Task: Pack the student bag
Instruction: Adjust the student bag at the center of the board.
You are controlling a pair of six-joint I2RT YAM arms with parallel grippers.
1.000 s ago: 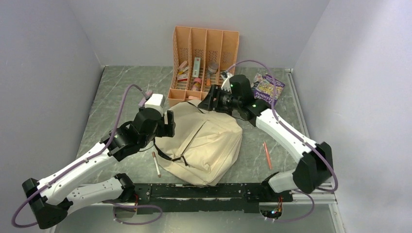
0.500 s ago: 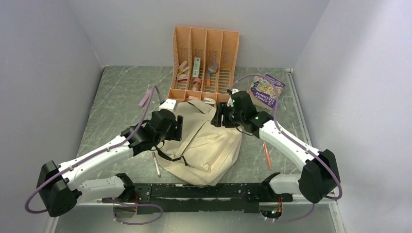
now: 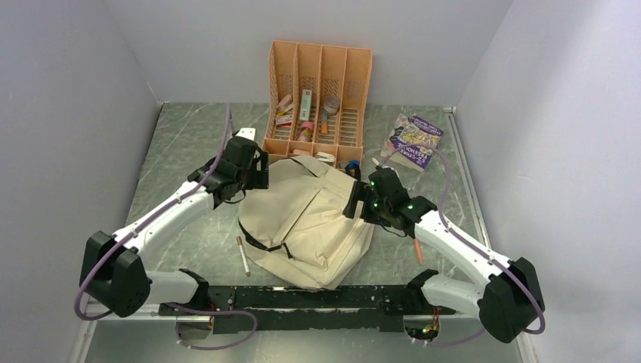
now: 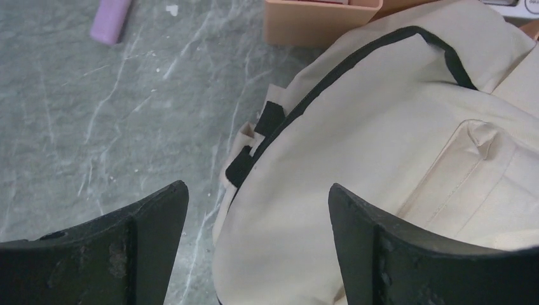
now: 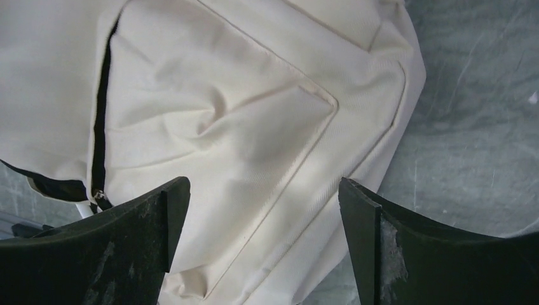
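The student bag (image 3: 310, 219) is a cream fabric backpack with black trim, lying flat in the middle of the table. My left gripper (image 3: 257, 170) hovers over its far left edge, open, with nothing between its fingers. In the left wrist view the bag (image 4: 381, 127) and its black strap fill the space under the open left gripper (image 4: 257, 190). My right gripper (image 3: 354, 198) is open over the bag's right side. The right wrist view shows the bag's front pocket (image 5: 241, 114) beneath the open right gripper (image 5: 264, 184). The black zipper line (image 5: 98, 127) looks shut.
An orange slotted organiser (image 3: 321, 91) with small items stands just behind the bag. A purple book (image 3: 416, 140) lies at the back right. A white pencil (image 3: 243, 255) lies left of the bag and an orange one (image 3: 415, 246) right of it. A pink item (image 4: 111, 13) lies on the table.
The left gripper moved away to the bag's far left edge. The right gripper came nearer along the bag's right side and its jaws opened wider. The bag lies as it did before.
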